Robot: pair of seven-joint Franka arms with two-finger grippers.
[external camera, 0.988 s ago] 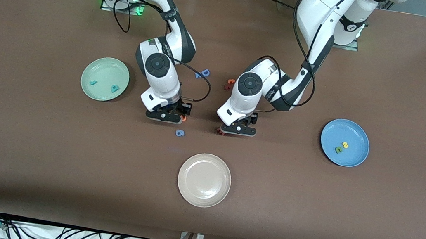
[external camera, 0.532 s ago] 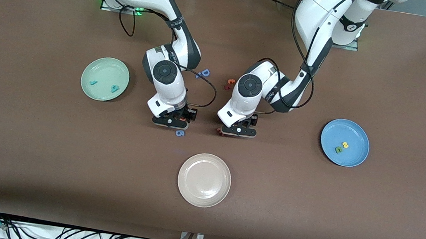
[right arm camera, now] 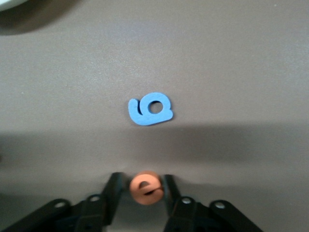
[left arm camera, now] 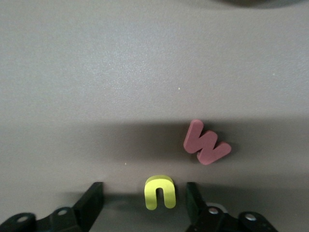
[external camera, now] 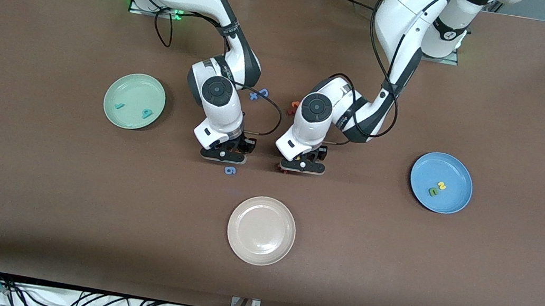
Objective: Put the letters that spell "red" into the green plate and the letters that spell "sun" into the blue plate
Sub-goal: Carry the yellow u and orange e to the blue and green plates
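Observation:
The orange "e" [right arm camera: 146, 187] sits on the table with my right gripper [right arm camera: 142, 181] closing on it, a finger at each side. My left gripper [left arm camera: 144, 191] stands open around the yellow "u" [left arm camera: 160, 192], with a gap at each side. Both hands are low over the table's middle, the right gripper [external camera: 223, 155] beside the left gripper [external camera: 302, 166], and each hides its letter in the front view. The green plate [external camera: 136, 81] holds the teal "r" [external camera: 119, 106] and "d" [external camera: 147, 113]. The blue plate [external camera: 454, 170] holds the yellow "s" [external camera: 441, 186] and olive "n" [external camera: 432, 191].
A blue "g" [external camera: 230, 170] lies just nearer the camera than the right gripper. A pink "w" [left arm camera: 206, 142] lies close to the "u". A beige plate [external camera: 261, 230] sits nearer the camera. A blue "D" [external camera: 262, 93] and an orange-red pair [external camera: 293, 106] lie between the arms.
The right gripper slid toward the left arm's end, came over the orange "e" and is closing on it. The left gripper's jaws have narrowed around the "u".

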